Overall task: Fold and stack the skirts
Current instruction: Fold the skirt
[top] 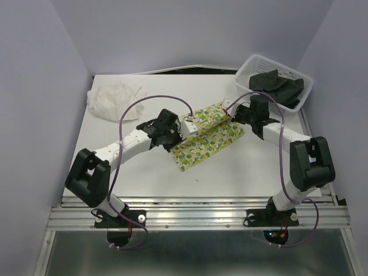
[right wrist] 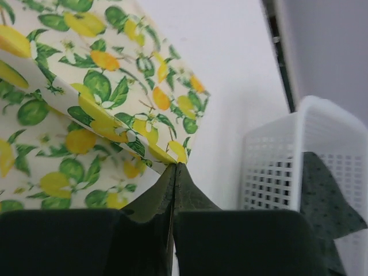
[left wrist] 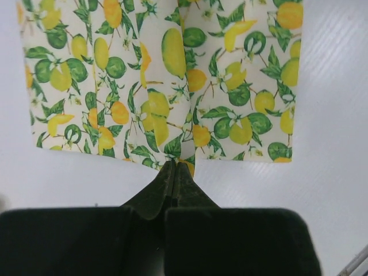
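The lemon-print skirt [top: 204, 138] lies mid-table, its far part lifted and folded over. My left gripper [top: 185, 122] is shut on the skirt's left edge; in the left wrist view the lemon-print skirt [left wrist: 167, 86] hangs from my left gripper [left wrist: 173, 165]. My right gripper [top: 227, 108] is shut on its far right corner; in the right wrist view the lemon-print skirt [right wrist: 98, 115] hangs from my right gripper [right wrist: 175, 167]. The plain white skirt [top: 114, 100] lies crumpled at the far left. The black skirt [top: 280, 87] sits in the basket.
A white mesh basket [top: 248, 69] stands at the far right corner of the table; the basket [right wrist: 276, 172] shows close beside my right gripper. Grey walls close in the left, right and back sides. A metal rail [top: 195, 215] runs along the near edge.
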{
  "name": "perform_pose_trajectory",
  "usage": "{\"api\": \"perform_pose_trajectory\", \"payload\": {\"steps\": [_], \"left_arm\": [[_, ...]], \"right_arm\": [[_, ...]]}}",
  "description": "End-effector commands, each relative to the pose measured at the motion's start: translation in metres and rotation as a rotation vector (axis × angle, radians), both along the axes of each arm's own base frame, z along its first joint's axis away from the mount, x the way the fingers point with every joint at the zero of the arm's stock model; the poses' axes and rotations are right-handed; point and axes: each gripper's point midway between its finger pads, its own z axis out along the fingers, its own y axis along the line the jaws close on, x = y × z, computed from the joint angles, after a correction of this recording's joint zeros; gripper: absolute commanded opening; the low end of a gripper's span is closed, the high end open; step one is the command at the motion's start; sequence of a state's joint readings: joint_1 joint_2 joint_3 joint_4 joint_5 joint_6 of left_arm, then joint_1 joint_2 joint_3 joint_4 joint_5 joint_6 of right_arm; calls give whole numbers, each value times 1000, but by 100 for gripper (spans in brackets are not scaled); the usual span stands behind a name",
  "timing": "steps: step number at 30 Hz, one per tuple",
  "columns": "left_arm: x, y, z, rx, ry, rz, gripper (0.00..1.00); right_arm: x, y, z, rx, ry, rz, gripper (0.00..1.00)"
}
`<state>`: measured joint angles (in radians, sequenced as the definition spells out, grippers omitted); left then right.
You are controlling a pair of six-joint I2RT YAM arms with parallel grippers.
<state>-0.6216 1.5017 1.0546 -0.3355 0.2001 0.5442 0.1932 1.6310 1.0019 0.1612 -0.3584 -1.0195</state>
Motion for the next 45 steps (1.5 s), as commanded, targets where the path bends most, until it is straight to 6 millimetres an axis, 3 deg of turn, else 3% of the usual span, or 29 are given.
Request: {"api": "perform_pose_trajectory", "payload": {"steps": [1,2,6,11,12,13,14,15,16,17,18,22,25,26,27,29,30,33,38,42,45], "left_arm": [[-33,21,-46,117,138,-42,0],[-35,23,-57,138,161,-39,0],[-35,32,-82,204,192,-19,0],[-35,29,-84,193,191,-27,1],[-35,27,-80,182,189,-34,20],[-39,25,-76,168,197,-50,29],[-38,24,-70,151,183,-57,36],[-37,21,-54,117,145,-64,43],[-37,18,-44,93,125,-75,59],[-35,16,-32,69,96,-73,63],[-33,13,-13,32,52,-72,64],[-18,-4,38,-53,-21,-53,63],[6,-30,74,-91,-71,-31,60],[9,-41,67,-81,-53,-41,57],[21,-51,79,-100,-98,-24,55],[30,-68,77,-104,-112,-6,47],[33,-78,64,-93,-87,2,42],[45,-114,60,-137,-96,31,34],[55,-160,62,-217,-157,15,38],[54,-184,41,-205,-147,-9,41],[60,-199,40,-217,-158,-9,41]], "right_arm": [[-26,-8,-43,-71,70,48,1],[-35,-10,-57,-86,98,55,1],[-52,-14,-78,-115,146,69,1],[-63,-15,-84,-115,180,76,3],[-64,-14,-83,-104,196,70,12],[-65,-14,-81,-93,207,64,24],[-64,-13,-74,-81,218,56,47],[-62,-12,-61,-60,208,44,55],[-61,-11,-52,-7,220,7,59],[-64,-10,-46,21,245,-16,62],[-59,-8,-18,96,223,-58,63],[-52,-10,35,311,235,-222,61],[-55,-22,36,433,341,-386,59],[-56,-29,33,515,393,-469,57],[-58,-33,29,554,430,-513,55],[-68,-37,13,627,549,-582,47],[-71,-45,7,672,596,-630,43],[-84,-38,-12,838,787,-726,29],[-85,-27,-22,1123,996,-774,12],[-81,-16,-29,1222,1032,-724,8],[-85,-11,-53,1245,1111,-750,4]]}}
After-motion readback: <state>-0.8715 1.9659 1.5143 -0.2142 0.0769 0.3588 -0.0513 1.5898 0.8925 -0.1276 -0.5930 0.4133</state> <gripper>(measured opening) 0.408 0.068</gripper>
